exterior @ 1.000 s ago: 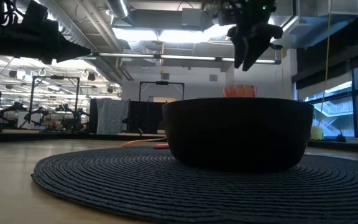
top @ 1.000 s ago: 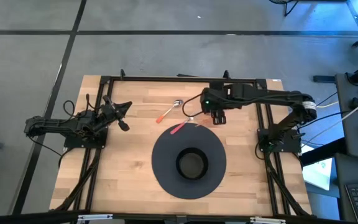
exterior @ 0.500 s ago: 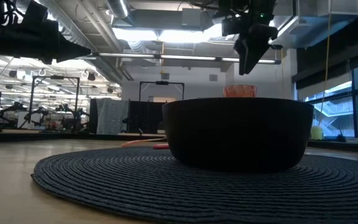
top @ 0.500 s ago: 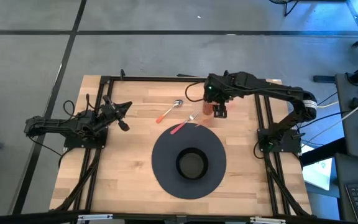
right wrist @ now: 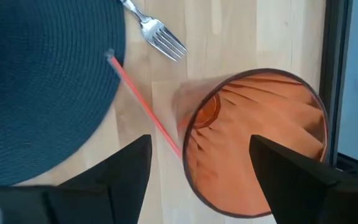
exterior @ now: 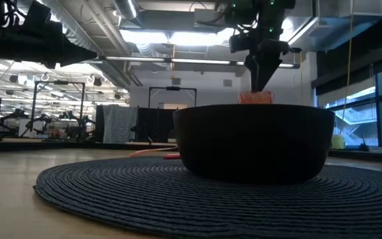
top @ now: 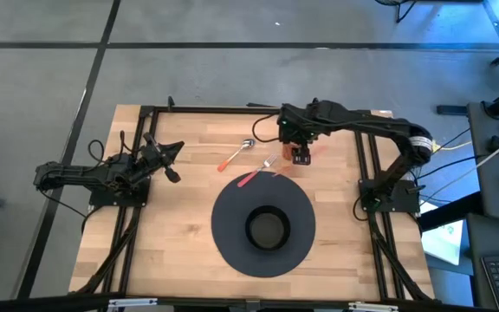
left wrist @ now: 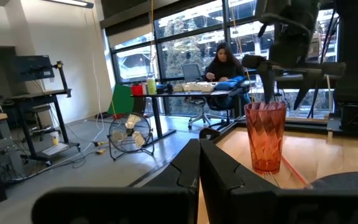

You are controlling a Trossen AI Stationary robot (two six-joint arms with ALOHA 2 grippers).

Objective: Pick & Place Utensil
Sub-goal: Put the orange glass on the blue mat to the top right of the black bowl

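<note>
An orange ribbed cup (top: 302, 153) stands upright on its base on the wood, near the table's far right. My right gripper (top: 298, 149) hangs open right over it, pointing down; in the right wrist view (right wrist: 201, 142) its fingers stand about the cup's mouth (right wrist: 253, 137). Whether they touch the rim, I cannot tell. A fork (top: 270, 163) and an orange-handled spoon (top: 236, 155) lie flat to the cup's left. A thin red stick (right wrist: 145, 102) lies beside the cup. My left gripper (top: 177, 149) rests shut at the table's left.
A round dark woven mat (top: 232, 251) lies at the table's middle, with a black bowl (top: 267, 227) on it. The fork's tines (right wrist: 166, 42) lie just off the mat's far edge. Black frame rails (top: 366, 173) run along the table's sides. Beyond the table a person (left wrist: 225, 62) sits at a desk.
My right gripper has come down from well above the cup until its tips are just over the rim, shifting a little toward the table's left and turning about its wrist. The cup and the utensils have stayed in place.
</note>
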